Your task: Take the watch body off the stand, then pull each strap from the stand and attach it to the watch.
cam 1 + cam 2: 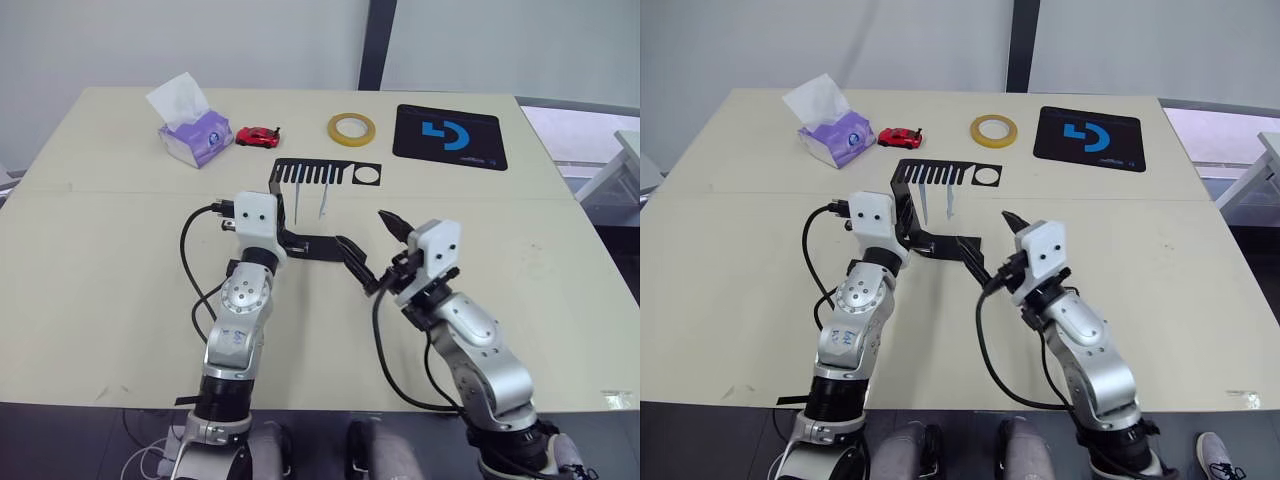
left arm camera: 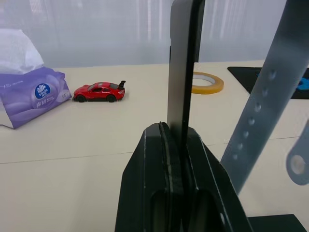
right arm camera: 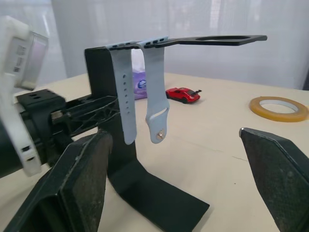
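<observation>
The stand (image 1: 318, 200) sits at the centre of the head view, on the table (image 1: 100, 260). Both straps (image 3: 145, 87) hang from the comb slots of its top plate, so no strap has yet been pulled. The round hole at the plate's end appears empty, and the watch body cannot be made out, so whether the first step is complete is uncertain; attaching both straps evidently remains. The left gripper (image 2: 176, 159) is clamped on the stand's upright, steadying it. The right gripper (image 3: 174, 169) has its jaws wide apart, with the stand's base between them and the straps hanging ahead and above, untouched.
</observation>
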Tool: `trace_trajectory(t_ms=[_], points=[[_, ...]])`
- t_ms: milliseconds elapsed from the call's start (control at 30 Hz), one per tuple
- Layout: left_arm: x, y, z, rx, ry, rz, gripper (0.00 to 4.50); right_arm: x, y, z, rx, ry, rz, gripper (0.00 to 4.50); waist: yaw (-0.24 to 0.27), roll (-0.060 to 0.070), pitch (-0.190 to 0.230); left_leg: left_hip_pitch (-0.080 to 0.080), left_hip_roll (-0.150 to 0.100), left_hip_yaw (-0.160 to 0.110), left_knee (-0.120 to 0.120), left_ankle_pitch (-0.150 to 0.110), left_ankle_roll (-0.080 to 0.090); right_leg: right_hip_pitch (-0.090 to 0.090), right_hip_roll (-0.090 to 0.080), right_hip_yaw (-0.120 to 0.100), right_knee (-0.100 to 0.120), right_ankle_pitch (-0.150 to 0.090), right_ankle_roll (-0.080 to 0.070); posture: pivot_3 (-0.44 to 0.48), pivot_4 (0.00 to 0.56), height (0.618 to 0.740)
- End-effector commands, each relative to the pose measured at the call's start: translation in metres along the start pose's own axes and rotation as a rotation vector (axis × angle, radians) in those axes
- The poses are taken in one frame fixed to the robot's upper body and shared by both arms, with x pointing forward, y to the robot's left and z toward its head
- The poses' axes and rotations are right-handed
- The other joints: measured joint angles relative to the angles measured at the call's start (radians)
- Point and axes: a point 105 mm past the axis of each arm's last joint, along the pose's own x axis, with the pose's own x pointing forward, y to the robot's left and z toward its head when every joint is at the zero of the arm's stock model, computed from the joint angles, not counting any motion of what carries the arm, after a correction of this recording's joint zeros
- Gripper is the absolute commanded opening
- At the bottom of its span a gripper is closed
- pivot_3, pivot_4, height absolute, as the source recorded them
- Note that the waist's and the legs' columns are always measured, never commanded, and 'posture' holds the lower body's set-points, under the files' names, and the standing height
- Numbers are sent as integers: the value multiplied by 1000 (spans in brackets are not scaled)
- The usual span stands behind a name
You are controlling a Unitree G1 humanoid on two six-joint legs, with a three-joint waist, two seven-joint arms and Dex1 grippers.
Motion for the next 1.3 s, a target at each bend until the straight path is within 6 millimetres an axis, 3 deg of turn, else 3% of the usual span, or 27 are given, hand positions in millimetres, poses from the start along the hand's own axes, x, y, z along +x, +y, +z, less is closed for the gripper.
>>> trace_trajectory(t_ms=[33, 167, 267, 367, 700, 1300], points=[[-2, 6, 9, 15, -29, 37, 40, 13, -1, 8, -28, -33, -50, 4500, -1, 0, 0, 0, 0, 0, 0, 0, 0, 0, 0, 0, 0, 0, 0, 0, 150, 740], [-2, 3, 10, 12, -28, 31, 40, 24, 4, 8, -23, -42, -56, 4500, -1, 0, 0, 0, 0, 0, 0, 0, 0, 0, 0, 0, 0, 0, 0, 0, 150, 740], [-1, 2, 10, 11, -27, 29, 0, 29, 6, 7, -18, -40, -65, 3675, -1, 0, 0, 0, 0, 0, 0, 0, 0, 0, 0, 0, 0, 0, 0, 0, 150, 740], [-2, 1, 9, 7, -25, 25, 0, 35, 11, 7, -10, -40, -54, 2127, -2, 0, 0, 0, 0, 0, 0, 0, 0, 0, 0, 0, 0, 0, 0, 0, 150, 740], [-2, 1, 9, 3, -20, 24, 0, 38, 28, 9, -15, -54, 26, 2127, -1, 0, 0, 0, 0, 0, -1, 0, 0, 0, 0, 0, 0, 0, 0, 0, 150, 740], [-2, 2, 9, -2, -15, 21, 0, 57, 14, -3, 42, -25, -128, 2127, -3, 0, 0, -1, 1, 0, -1, 0, 0, -1, 0, 0, -1, 0, 0, 0, 150, 740]])
